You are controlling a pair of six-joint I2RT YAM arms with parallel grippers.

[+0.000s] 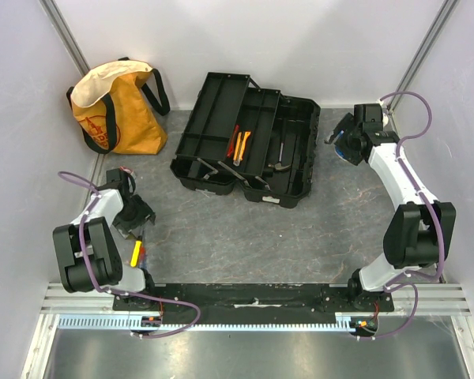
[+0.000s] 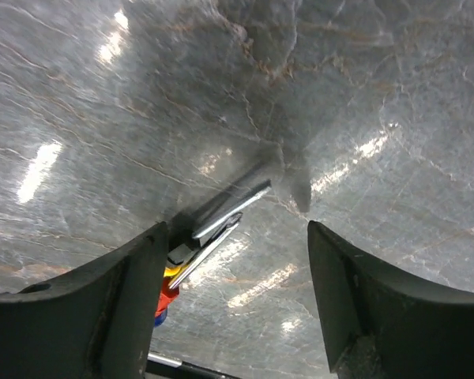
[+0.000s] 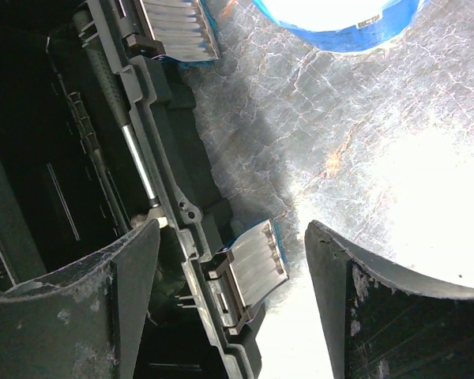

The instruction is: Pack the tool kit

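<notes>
The tool kit [image 1: 221,118] is seen lying open near the middle of the table's [image 1: 245,237] far edge. Its trays are spread out, and an orange-handled tool [image 1: 238,144] is lodged in the middle tray. A yellow-orange fabric bag [image 1: 114,110] is stood in the far left corner, apart from the kit.

The left pincer [image 1: 134,213] is held low by the left edge, well apart from the kit. In the wrist view its jaws are spread wide with nothing gripped. Two slim screwdrivers, one [image 2: 229,207] with a yellow handle and one with a red and blue handle, are seen lying on the table between the fingers [image 2: 134,292], close to one of them.

The right pincer [image 1: 341,146] is placed just beside the kit's right end, toward the far right corner. Its jaws too are open and empty. A blue latch [image 3: 257,260] of the kit is shown between them, and a round blue-rimmed object [image 3: 340,16] lies beyond, cut by the frame.
</notes>
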